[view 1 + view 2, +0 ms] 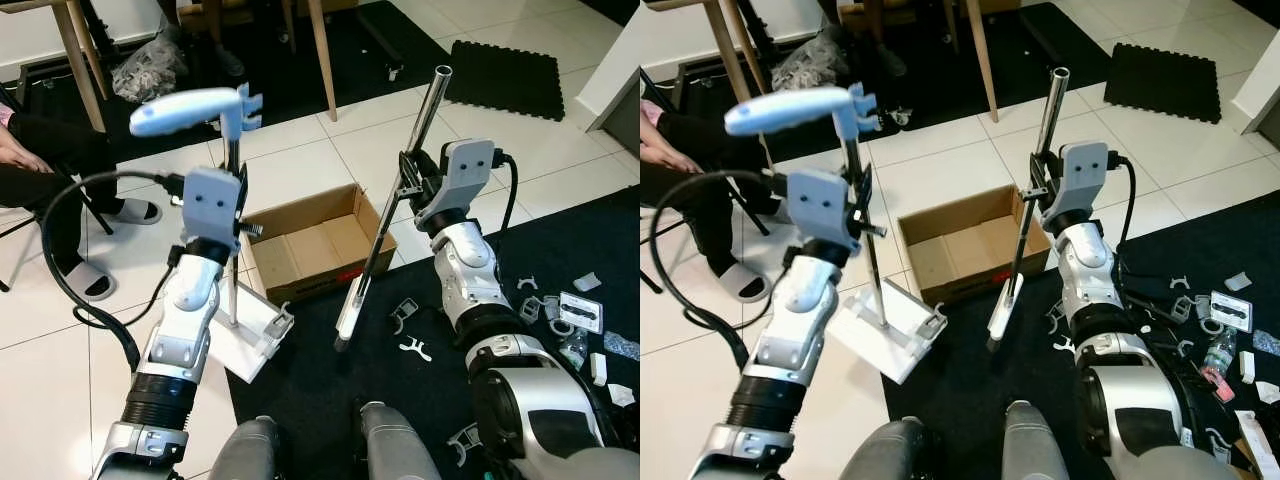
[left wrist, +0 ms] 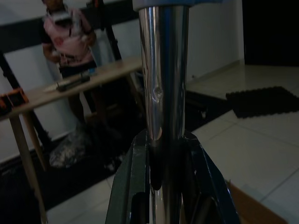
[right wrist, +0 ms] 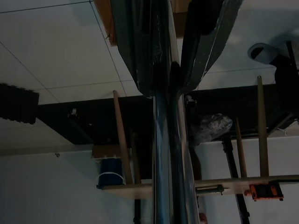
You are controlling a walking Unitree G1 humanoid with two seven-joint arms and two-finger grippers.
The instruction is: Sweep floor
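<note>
No text, label, brand, number or sign can be read anywhere; the red patch on the cardboard box (image 1: 312, 245) is too small to make out.

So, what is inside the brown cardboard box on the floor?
The open brown cardboard box looks empty: bare cardboard bottom and flaps. The silver broom pole held by the right claw crosses its right corner, and the near wall hides the front strip.

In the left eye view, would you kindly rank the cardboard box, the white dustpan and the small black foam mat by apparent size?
1. Cardboard box.
2. White dustpan and small black foam mat look similar; the mat lies farther away, so I won't rank them.
</note>
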